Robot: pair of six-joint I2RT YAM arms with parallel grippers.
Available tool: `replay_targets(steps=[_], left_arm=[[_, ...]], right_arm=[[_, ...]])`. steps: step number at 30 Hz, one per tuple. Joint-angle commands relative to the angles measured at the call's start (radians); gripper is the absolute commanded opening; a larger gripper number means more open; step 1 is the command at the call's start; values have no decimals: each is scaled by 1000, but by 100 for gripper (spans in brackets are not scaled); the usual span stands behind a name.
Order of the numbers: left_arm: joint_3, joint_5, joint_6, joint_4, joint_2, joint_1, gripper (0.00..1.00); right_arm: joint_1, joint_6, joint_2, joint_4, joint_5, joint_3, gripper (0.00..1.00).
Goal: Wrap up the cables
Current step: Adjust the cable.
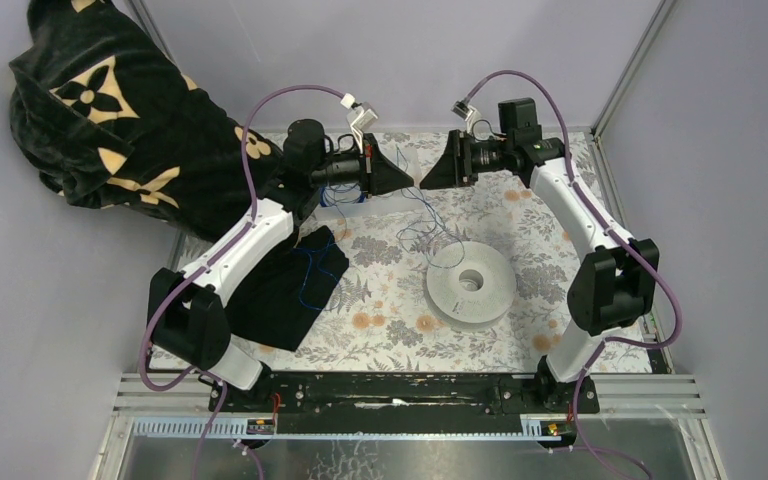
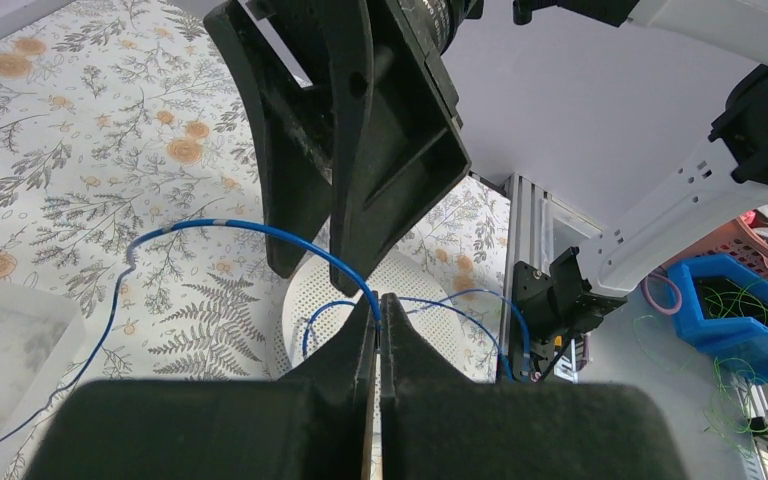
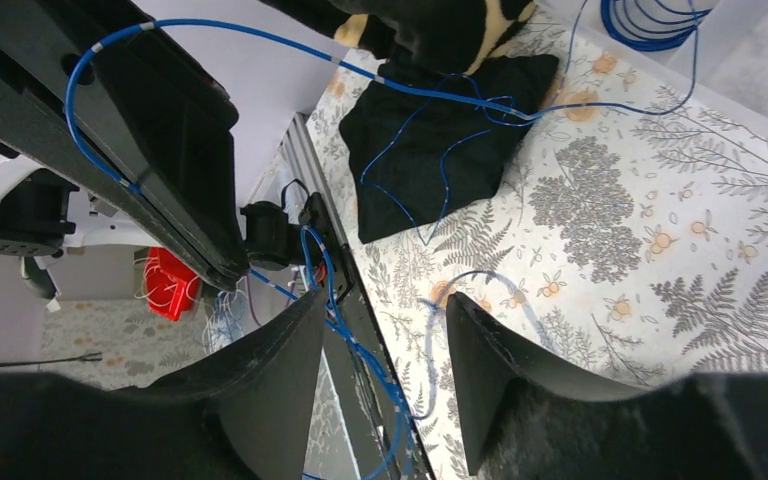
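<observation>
The floral-print table [image 1: 380, 320] is spread across most of the top view. A big black blanket with tan flower marks [image 1: 110, 110] is heaped in the upper left. A smaller black cloth [image 1: 290, 285] is laid flat left of centre, and a white spool [image 1: 470, 283] is parked right of centre. At top middle, the two grippers are pointed pretty much nose to nose. The left gripper [image 2: 380, 300] is clamped fully together, with a strand of the cables [image 2: 260, 228] pinched right at the tips. The right gripper [image 3: 385, 300] is held partway apart, with nothing gripped as far as can be made out. More blue strands are strewn over the black cloth and across the table between the grippers and the spool.
</observation>
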Motion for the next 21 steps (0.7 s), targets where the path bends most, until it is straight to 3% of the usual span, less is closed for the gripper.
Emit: replay_targets(steps=[1, 13, 18, 21], left_arm=[[0, 23, 9, 65, -23, 6, 0], [0, 22, 25, 56, -21, 4, 0], [-6, 6, 46, 37, -32, 9, 0], [-12, 5, 47, 32, -50, 29, 0]], right_arm=[[33, 30, -41, 79, -55, -2, 54], [79, 55, -14, 100, -65, -13, 30], [65, -19, -17, 17, 13, 20, 3], [-16, -30, -25, -17, 94, 48, 0]])
